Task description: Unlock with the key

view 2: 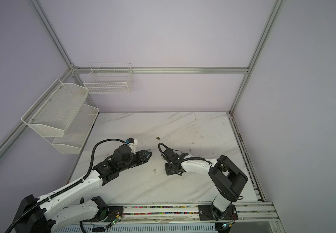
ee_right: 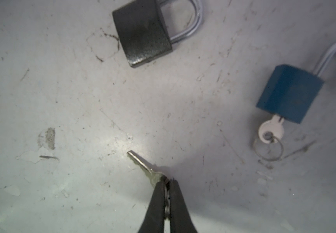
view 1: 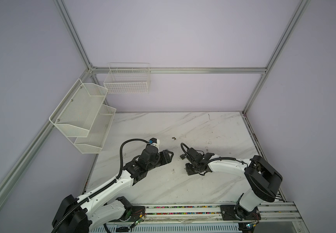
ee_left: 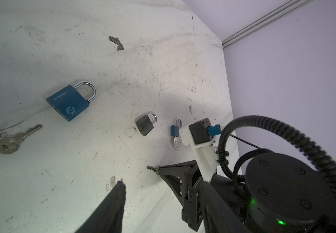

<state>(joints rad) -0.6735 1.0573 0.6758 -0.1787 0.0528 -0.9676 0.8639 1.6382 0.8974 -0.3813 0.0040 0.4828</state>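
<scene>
My right gripper [ee_right: 166,181] is shut on the bow of a small silver key [ee_right: 141,163], whose blade sticks out low over the table. A dark grey padlock [ee_right: 143,34] with its shackle closed lies a short way beyond the blade tip. In the left wrist view the same key [ee_left: 151,167] points to one side of the dark padlock [ee_left: 145,125]. My left gripper [view 1: 170,155] hovers open just left of the right one. Both of its fingers [ee_left: 116,197] show, and it holds nothing.
A big blue padlock [ee_left: 69,105] and a large loose key [ee_left: 12,141] lie ahead of the left gripper. A small blue padlock [ee_right: 290,92] has an open shackle and a key [ee_right: 272,130] in it. A wire basket [view 1: 127,80] and mesh shelves [view 1: 82,115] hang at the back left.
</scene>
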